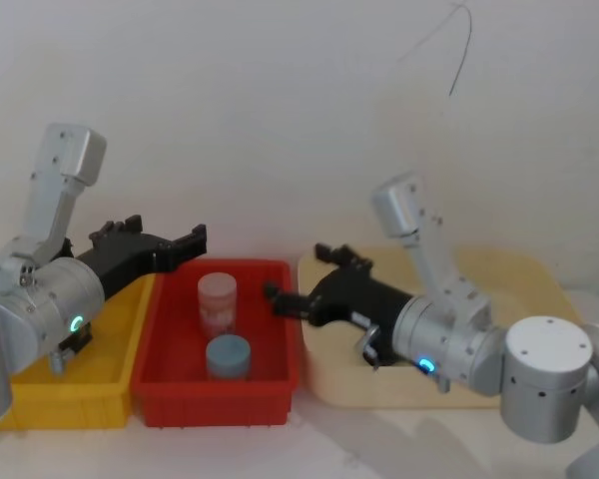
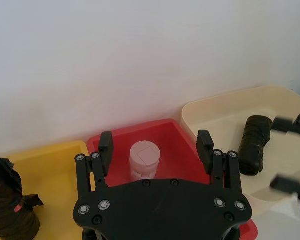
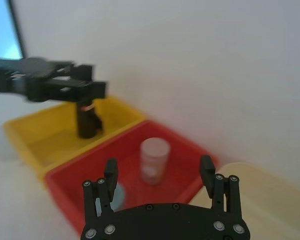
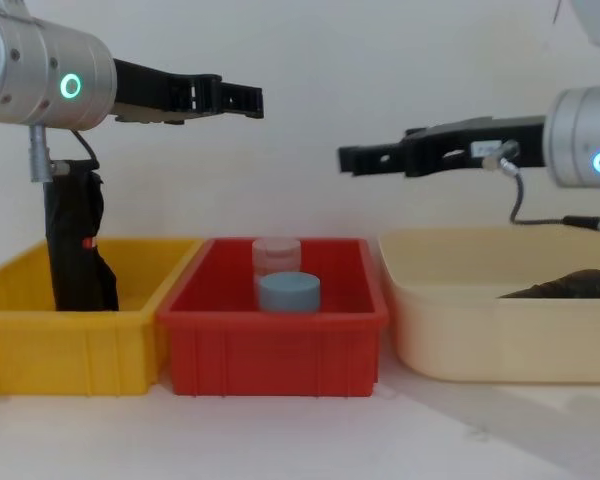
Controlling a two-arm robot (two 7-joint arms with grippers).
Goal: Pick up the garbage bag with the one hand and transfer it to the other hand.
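Observation:
The garbage bag, a black plastic roll, lies on its side in the cream bin; from the chest it is a dark shape behind the bin wall, and no label shows. My left gripper, on the green-ringed arm, hovers open and empty above the seam of the yellow and red bins. My right gripper, on the blue-ringed arm, is open and empty too. It points left over the gap between the red and cream bins. The two grippers face each other, apart.
A second black roll with a small red tag stands upright in the yellow bin. The red bin holds a pale pink jar and a blue round container. A white wall stands close behind the bins.

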